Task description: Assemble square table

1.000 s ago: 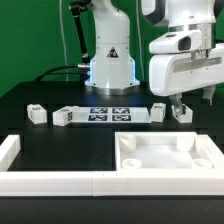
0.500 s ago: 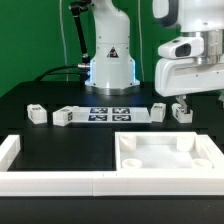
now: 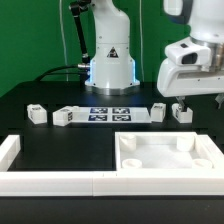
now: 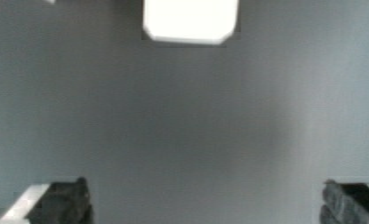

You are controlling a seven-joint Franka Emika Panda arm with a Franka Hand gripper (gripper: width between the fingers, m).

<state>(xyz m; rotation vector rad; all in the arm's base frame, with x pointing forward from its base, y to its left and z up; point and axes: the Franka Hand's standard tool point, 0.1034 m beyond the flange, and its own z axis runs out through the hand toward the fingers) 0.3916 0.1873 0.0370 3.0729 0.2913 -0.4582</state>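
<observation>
- Check the two-finger gripper [image 3: 196, 97]. Its jaws stand fully apart above the black table [image 3: 60, 140], at the exterior view's right. It holds nothing and touches nothing.
- Locate the large white plastic square top [image 3: 165, 170] at the front, on the exterior view's right. It lies flat with its raised rim and corner sockets facing up, just behind the long low white border wall [image 3: 50, 181]. Being square, it has no long axis.
- Find one small white tagged leg [image 3: 181, 112] just below the gripper. More legs sit in a row across the back.
- Use the wrist view for both dark fingertips [image 4: 56, 205], with bare table between them and one white block [image 4: 190, 20] beyond.
- Only the exterior view shows the top and the marker board [image 3: 110, 113].
</observation>
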